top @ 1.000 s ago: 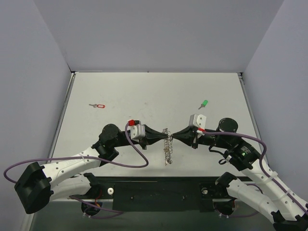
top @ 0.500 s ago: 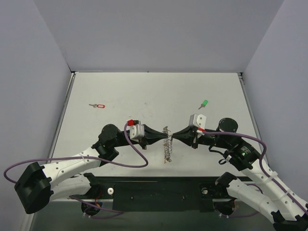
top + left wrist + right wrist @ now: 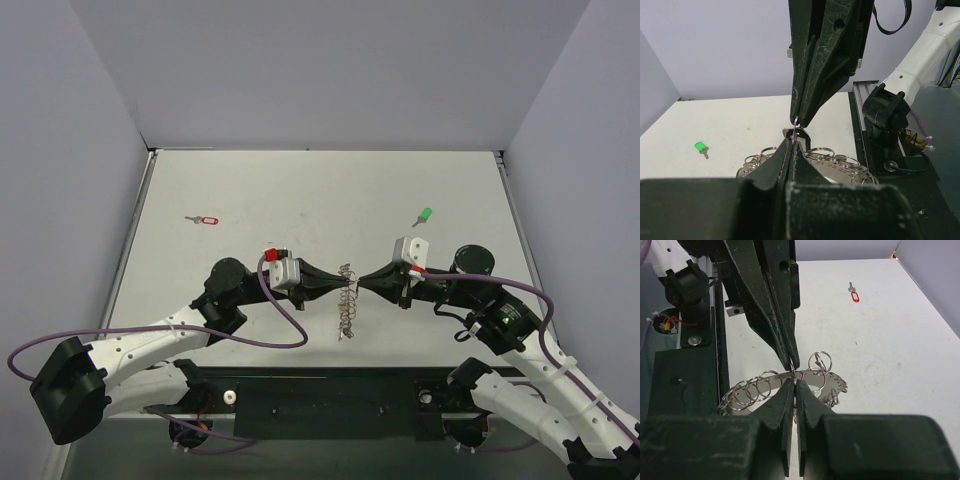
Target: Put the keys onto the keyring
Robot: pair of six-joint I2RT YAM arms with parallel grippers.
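The keyring [image 3: 346, 310] is a silvery metal band strung with many small rings. It hangs between my two grippers above the table's near middle. My left gripper [image 3: 338, 287] and my right gripper [image 3: 357, 285] meet tip to tip, and both are shut on one small ring at its top. In the left wrist view my left gripper [image 3: 792, 143] pinches the ring, with the keyring [image 3: 840, 164] below. In the right wrist view my right gripper [image 3: 795, 384] pinches the same spot on the keyring [image 3: 760, 388]. A red-headed key [image 3: 205, 220] and a green-headed key [image 3: 423, 216] lie loose on the table.
The white table [image 3: 320, 190] has grey walls at the back and both sides. A black base rail [image 3: 330, 400] runs along the near edge. A purple cable [image 3: 250, 340] loops beside the left arm. The red-headed key [image 3: 855, 296] and the green-headed key [image 3: 700, 147] also show in the wrist views.
The dangling lower end of the keyring has swung slightly to the left. Both grippers stay shut at the same place.
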